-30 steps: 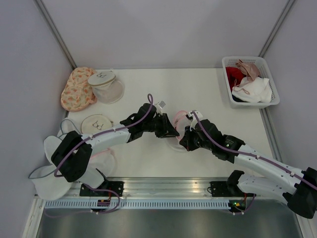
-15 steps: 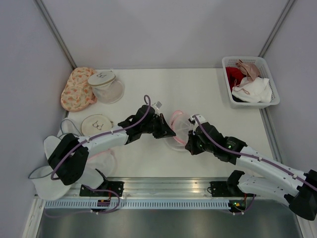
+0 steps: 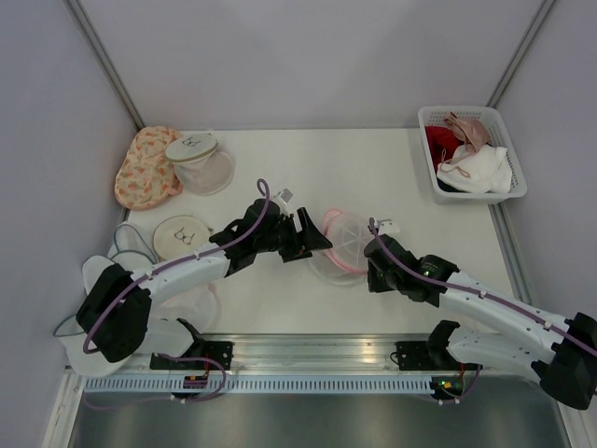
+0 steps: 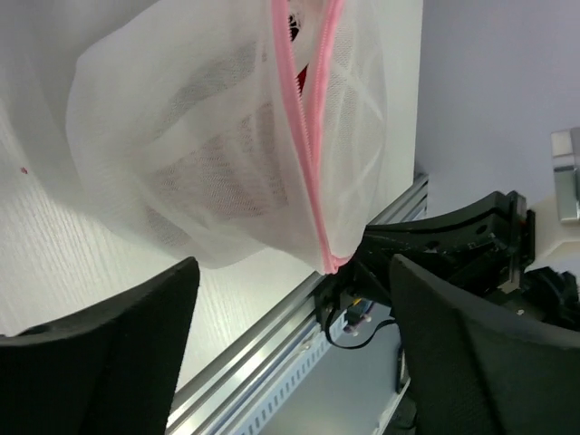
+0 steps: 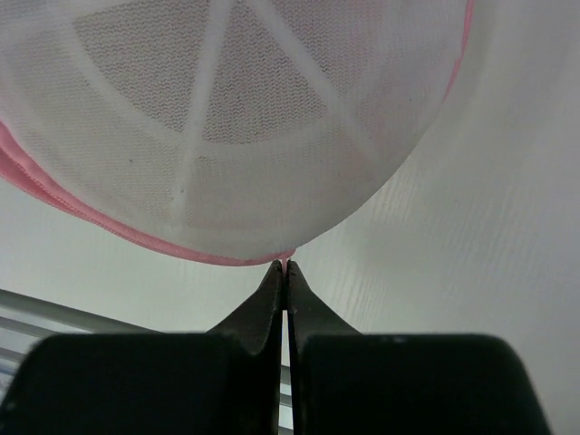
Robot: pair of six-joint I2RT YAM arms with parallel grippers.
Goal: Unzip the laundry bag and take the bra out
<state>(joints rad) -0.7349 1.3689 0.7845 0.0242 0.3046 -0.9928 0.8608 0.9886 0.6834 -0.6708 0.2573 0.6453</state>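
The bag [image 3: 343, 245] sits mid-table [image 3: 373, 173], and my left jaws, clamped a moment ago, have sprung apart just beside it, while the right jaws stay pinched together on what looks like the zip pull at its rim, so I judge the unzipping unfinished.

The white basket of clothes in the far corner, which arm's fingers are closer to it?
Right. The right fingers sit at the pink mesh bag, on its side toward the basket; the left fingers are across the bag, farther off.
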